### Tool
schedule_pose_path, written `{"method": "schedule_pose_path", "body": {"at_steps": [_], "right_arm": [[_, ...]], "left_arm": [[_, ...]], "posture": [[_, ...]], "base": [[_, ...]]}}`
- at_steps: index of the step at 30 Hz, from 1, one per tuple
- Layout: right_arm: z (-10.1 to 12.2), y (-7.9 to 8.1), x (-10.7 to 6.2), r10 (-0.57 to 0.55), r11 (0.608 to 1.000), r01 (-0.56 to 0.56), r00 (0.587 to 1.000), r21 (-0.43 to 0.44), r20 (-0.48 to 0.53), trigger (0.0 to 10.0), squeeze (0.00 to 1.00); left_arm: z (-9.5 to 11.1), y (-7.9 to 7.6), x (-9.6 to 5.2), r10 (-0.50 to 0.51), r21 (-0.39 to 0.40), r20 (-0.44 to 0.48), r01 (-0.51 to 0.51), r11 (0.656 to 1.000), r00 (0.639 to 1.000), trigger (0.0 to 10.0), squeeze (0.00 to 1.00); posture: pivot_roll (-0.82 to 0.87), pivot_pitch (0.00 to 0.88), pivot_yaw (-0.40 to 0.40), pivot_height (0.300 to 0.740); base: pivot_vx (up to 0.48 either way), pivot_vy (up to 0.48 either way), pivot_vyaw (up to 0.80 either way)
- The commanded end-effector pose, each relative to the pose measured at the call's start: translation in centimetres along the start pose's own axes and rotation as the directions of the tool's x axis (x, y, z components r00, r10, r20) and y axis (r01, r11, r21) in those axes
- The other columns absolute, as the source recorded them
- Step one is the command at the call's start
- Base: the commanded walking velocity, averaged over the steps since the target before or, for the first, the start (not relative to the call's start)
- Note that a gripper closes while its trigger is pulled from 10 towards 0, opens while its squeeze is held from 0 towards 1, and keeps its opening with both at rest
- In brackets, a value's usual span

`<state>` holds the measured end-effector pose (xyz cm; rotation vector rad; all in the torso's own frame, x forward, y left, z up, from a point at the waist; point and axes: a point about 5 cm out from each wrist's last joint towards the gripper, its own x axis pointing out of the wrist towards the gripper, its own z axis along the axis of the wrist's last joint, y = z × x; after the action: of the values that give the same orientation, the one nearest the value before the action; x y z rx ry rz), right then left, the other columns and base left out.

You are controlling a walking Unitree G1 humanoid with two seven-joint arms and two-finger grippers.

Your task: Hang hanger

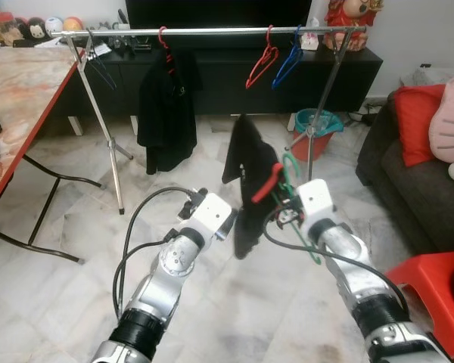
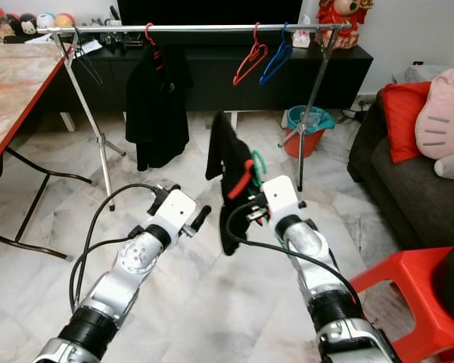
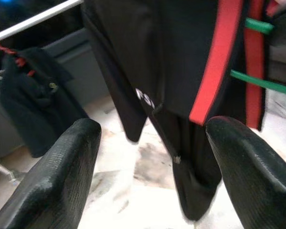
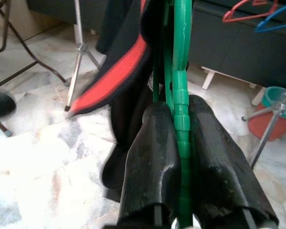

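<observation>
Claws lead this frame: the right claw (image 4: pixel 181 157) is pinched tight on a green hanger (image 4: pixel 182 71), which carries a black garment (image 1: pixel 250 189) with red trim, held low in front of the robot over the marble floor (image 1: pixel 212 302). The left claw (image 3: pixel 150 157) stands wide apart with nothing in it, just beside the dangling cloth. Farther off, the clothes rail (image 1: pixel 212 32) spans the room on its tripod legs, already bearing a black jacket (image 1: pixel 166 113), a red hanger (image 1: pixel 262 66) and a blue hanger (image 1: pixel 287 64). By these pictures the hanger is picked up and carried but not yet hung; what is left is to fit the garment's other shoulder onto it, close the gap to the rail, lift, and hook it on, likely in the free stretch between the jacket and the red hanger.
</observation>
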<state>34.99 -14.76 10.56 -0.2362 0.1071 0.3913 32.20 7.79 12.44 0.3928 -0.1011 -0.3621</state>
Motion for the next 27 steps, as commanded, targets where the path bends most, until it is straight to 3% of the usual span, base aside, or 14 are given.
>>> {"method": "schedule_pose_path", "body": {"at_steps": [1, 9, 12, 14, 23, 27], "right_arm": [[1.2, 0.0, 0.5, 0.028, 1.0, -0.028, 0.999, -0.006, 0.028, 0.0, 0.0], [3.3, 2.3, 2.0, 0.218, 0.973, -0.222, 0.974, 0.063, 0.067, 0.0, 0.0], [3.8, 3.5, 2.1, 0.327, 0.943, -0.33, 0.942, 0.04, 0.07, 0.0, 0.0], [3.8, 3.7, 2.1, 0.344, 0.938, -0.346, 0.937, 0.025, 0.068, 0.0, 0.0], [4.3, 4.1, 2.4, 0.43, 0.901, -0.432, 0.901, 0.026, 0.058, 0.0, 0.0], [4.7, 4.3, 2.6, 0.454, 0.89, -0.456, 0.889, 0.015, 0.06, 0.0, 0.0]], "left_arm": [[0.7, 0.7, -0.4, 0.056, -0.032, 0.05, -0.054, 0.998, 0.997, 10.0, 0.0], [-0.2, 2.4, -1.3, 0.163, -0.014, 0.034, -0.162, 0.987, 0.986, 10.0, 0.0], [-0.3, 2.9, -1.5, 0.177, -0.021, 0.027, -0.176, 0.984, 0.984, 10.0, 0.0], [-0.4, 3.0, -1.6, 0.175, -0.014, 0.026, -0.175, 0.985, 0.984, 10.0, 0.0], [0.0, 2.8, -3.7, 0.021, 0.093, 0.118, -0.032, 0.995, 0.993, 10.0, 0.0], [-0.8, 2.0, -4.6, -0.124, 0.156, 0.067, 0.112, 0.981, 0.99, 10.0, 0.0]], "posture": [[0.09, 0.0, -0.025, 0.732], [0.11, 0.0, -0.046, 0.732], [0.11, 0.0, -0.049, 0.732], [0.11, 0.0, -0.054, 0.732], [0.12, 0.0, -0.075, 0.732], [0.12, 0.0, -0.081, 0.732]], "base": [[0.0, 0.0, 0.0], [0.0, 0.0, 0.0], [0.0, 0.0, 0.0], [0.0, 0.0, 0.0], [0.0, 0.0, 0.0], [0.0, 0.0, 0.0]]}}
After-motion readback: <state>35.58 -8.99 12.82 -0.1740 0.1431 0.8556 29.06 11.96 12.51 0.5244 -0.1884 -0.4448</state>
